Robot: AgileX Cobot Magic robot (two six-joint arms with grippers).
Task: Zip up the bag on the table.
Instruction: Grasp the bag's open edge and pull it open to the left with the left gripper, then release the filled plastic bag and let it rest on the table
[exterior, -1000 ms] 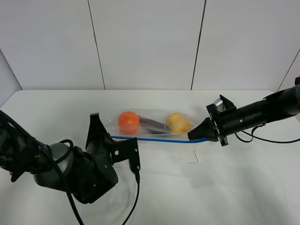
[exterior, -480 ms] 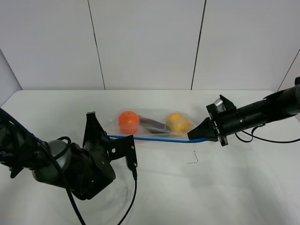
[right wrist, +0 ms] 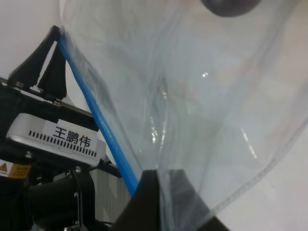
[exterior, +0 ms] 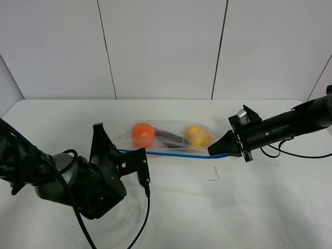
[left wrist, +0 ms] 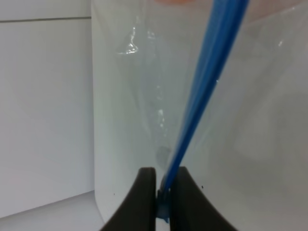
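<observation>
Bag [exterior: 171,147] taut between left hand [left wrist: 162,193] and right hand [exterior: 211,151]

Black arms [exterior: 282,127], pointed right tool [exterior: 210,151], grey shell [exterior: 59,171], black cable [exterior: 149,205].

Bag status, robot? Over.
Left pincer shut on bag at blue strip. Right pincer shut on other end. Nothing in the way.
</observation>
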